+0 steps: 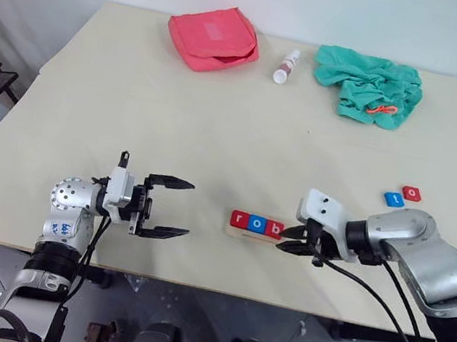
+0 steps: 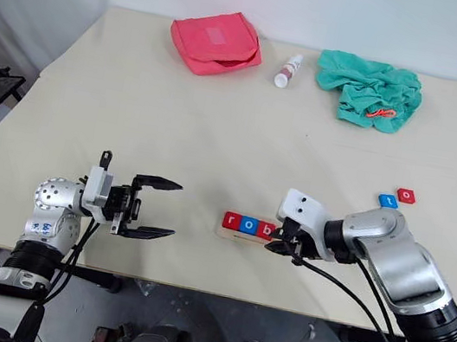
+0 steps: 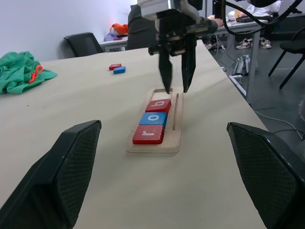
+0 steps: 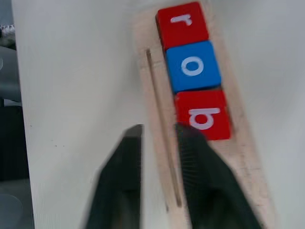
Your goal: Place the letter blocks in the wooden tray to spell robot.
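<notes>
Wooden tray [image 1: 246,232] holds r, o, b blocks [image 1: 256,224]. Right fingers [image 1: 294,239] nearly closed, empty, over tray end beside b. Left fingers [image 1: 171,208] wide open, empty, near tray's r end.

We see the wooden tray [image 3: 156,125] lying flat on the counter [image 3: 86,100], carrying three letter blocks in a row: red r [image 3: 148,134], blue o [image 3: 153,118], red b [image 3: 158,105]. The right pincer [image 3: 175,89] hangs fingertips-down over the tray's bare end, beside the b. A red block [image 3: 115,67] and a blue block [image 3: 120,70] lie touching, well apart from the tray. A green cloth [image 3: 21,71] lies farther off.
</notes>
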